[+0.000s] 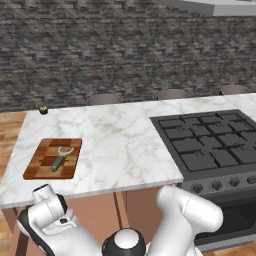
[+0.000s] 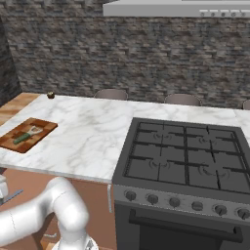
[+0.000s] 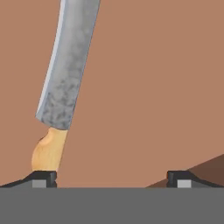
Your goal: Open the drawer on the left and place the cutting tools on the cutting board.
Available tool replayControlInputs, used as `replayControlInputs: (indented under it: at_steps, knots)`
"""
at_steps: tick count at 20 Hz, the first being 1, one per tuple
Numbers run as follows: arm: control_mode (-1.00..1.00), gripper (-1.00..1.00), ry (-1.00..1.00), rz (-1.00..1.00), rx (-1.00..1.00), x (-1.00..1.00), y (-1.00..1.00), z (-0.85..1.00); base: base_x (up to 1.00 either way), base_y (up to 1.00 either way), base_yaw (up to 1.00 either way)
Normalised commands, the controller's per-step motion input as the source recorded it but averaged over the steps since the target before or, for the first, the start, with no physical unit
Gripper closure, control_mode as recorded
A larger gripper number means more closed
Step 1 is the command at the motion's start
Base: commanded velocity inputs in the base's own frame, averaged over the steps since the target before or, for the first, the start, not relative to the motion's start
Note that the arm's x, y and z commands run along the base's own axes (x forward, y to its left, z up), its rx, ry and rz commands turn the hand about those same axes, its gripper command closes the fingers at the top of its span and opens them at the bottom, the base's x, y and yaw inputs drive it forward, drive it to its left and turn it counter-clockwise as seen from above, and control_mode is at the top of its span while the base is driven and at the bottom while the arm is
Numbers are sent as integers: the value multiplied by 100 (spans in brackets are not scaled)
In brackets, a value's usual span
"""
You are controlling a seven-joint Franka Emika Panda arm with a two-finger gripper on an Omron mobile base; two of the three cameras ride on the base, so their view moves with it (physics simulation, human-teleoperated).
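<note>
Dark stone brick wall [image 1: 110, 45]; marble counter [image 1: 120, 145]; black gas stove [image 1: 210, 142]; wood floor [image 1: 10, 125].

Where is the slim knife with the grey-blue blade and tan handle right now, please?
In the hand view, the slim knife with grey-blue blade and tan handle lies on the flat brown drawer floor, left of centre, its handle beside one fingertip of the open end effector.

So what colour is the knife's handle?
Light tan, below a mottled grey blade; the knife shows best in the hand view.
</note>
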Motion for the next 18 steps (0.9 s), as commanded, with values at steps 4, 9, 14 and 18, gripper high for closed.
replayControlInputs:
  at_steps: [4, 9, 14, 18]
  knots:
    - [-100, -100, -15, 0, 0, 0, 17, -1, 0, 0, 0]
    - [-100, -100, -11, 0, 0, 0, 11, -12, 0, 0, 0]
    - [-100, -100, -15, 0, 0, 0, 6, -20, 0, 0, 0]
    - [-100, -100, -18, 0, 0, 1, 6, -21, 0, 0, 0]
